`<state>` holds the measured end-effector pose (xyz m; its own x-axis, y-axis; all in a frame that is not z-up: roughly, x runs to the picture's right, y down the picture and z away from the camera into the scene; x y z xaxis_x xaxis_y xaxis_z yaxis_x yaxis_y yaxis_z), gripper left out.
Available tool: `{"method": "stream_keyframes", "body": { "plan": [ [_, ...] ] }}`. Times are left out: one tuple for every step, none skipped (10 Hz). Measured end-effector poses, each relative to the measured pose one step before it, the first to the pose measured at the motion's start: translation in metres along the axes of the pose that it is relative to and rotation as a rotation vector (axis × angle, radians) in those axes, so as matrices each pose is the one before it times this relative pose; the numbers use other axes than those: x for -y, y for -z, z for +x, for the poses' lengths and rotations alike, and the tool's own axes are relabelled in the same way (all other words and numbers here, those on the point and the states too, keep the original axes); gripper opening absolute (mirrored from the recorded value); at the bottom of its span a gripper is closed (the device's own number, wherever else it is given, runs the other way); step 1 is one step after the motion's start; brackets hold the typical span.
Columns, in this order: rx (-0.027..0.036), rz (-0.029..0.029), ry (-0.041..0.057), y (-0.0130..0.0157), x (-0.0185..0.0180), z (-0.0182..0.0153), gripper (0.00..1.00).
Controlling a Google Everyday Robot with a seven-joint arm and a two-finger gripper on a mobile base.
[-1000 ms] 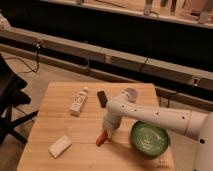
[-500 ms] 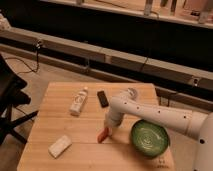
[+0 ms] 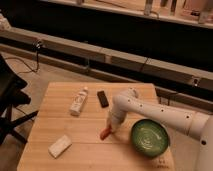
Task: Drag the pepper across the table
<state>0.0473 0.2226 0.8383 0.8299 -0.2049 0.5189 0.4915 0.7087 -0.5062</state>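
From my seat I see the white arm point(image 3: 150, 112) reaching in from the right and bending down over the middle of the table point(image 3: 50, 127), with the gripper point(image 3: 111, 128) lowered right at the surface. The pepper point(image 3: 104, 133) is held in the gripper at the tool's tip, its red-orange body poking out toward the lower left. Just right of it sits the green bowl point(image 3: 149, 137), near but apart from the pepper. Farther back on the table I see a white bottle point(image 3: 78, 101) lying on its side and a small dark rectangular object point(image 3: 102, 98) beside it. A pale sponge-like block point(image 3: 60, 146) rests near the front left corner, well apart from the pepper.
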Motion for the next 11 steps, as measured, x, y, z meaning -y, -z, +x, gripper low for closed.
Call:
{"method": "stream_keyframes", "body": {
  "plan": [
    [0.00059, 0.00541, -0.00158, 0.00142, 0.00107, 0.00214, 0.10],
    [0.00097, 0.00439, -0.00223, 0.00061, 0.00045, 0.00353, 0.10],
    [0.00073, 0.00577, -0.00428, 0.00200, 0.00002, 0.00541, 0.10],
    [0.00017, 0.00301, -0.00387, 0.00144, 0.00014, 0.00424, 0.10],
    [0.00227, 0.00316, -0.00129, 0.00054, 0.00095, 0.00326, 0.10],
    [0.00088, 0.00324, -0.00404, 0.00179, -0.00089, 0.00541, 0.10],
    [0.00076, -0.00008, -0.00763, 0.00157, -0.00354, 0.00516, 0.10],
    [0.00121, 0.00142, -0.00346, 0.00068, -0.00170, 0.00272, 0.10],
    [0.00217, 0.00326, -0.00268, 0.00106, -0.00081, 0.00182, 0.10],
    [0.00204, 0.00309, -0.00299, 0.00113, -0.00087, 0.00103, 0.10],
    [0.00063, 0.00528, -0.00313, 0.00280, -0.00035, 0.00255, 0.10]
  ]
}}
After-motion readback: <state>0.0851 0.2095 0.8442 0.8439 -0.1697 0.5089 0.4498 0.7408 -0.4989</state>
